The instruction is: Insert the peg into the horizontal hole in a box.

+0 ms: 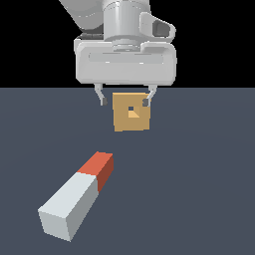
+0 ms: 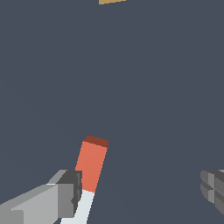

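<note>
The peg (image 1: 79, 195) lies flat on the floor in the exterior view's lower left, its pale grey-white end toward the camera and its red-orange end pointing toward the box. The tan box (image 1: 131, 112) stands upright farther back, its small square hole (image 1: 131, 111) facing the camera. My gripper (image 1: 124, 102) hangs open above the floor, in front of the box in this view, holding nothing. In the wrist view the peg (image 2: 90, 168) lies below, close to one of the fingers (image 2: 65, 194); the other finger (image 2: 213, 190) is far to the side. A sliver of the box (image 2: 111, 1) shows at the frame edge.
A plain dark blue-grey floor (image 1: 199, 189) spreads all around the peg and box. Above the floor's far edge the background is black.
</note>
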`<state>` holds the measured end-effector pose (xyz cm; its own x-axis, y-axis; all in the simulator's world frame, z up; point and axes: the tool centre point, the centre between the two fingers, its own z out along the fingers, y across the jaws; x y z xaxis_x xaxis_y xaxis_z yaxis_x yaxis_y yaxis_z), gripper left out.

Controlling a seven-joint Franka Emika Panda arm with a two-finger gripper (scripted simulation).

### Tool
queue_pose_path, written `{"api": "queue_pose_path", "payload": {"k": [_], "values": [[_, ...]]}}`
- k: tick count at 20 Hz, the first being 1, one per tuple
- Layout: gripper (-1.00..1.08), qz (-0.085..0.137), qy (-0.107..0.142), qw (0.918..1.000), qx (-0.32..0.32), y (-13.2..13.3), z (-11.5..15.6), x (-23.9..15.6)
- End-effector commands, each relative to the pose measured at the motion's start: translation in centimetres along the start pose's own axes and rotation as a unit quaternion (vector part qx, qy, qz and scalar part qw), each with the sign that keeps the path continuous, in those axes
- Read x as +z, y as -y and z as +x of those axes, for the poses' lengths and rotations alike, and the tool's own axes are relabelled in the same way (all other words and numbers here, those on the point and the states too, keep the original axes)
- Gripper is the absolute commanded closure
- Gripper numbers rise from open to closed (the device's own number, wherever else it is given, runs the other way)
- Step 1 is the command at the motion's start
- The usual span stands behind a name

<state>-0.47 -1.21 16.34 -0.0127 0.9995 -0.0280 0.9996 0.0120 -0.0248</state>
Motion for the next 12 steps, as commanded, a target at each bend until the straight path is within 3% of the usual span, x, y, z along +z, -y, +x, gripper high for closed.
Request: {"api": "queue_pose_path", "payload": {"k": [1, 6, 12], "values": [[-0.92, 0.0, 0.0, 1.0, 0.0, 0.0, 0.0, 0.0], [-0.92, -0.001, -0.001, 1.0, 0.007, 0.4, -0.8, 0.5], [-0.92, -0.003, -0.003, 0.9994, 0.035, 1.9, -3.7, 2.4]]}}
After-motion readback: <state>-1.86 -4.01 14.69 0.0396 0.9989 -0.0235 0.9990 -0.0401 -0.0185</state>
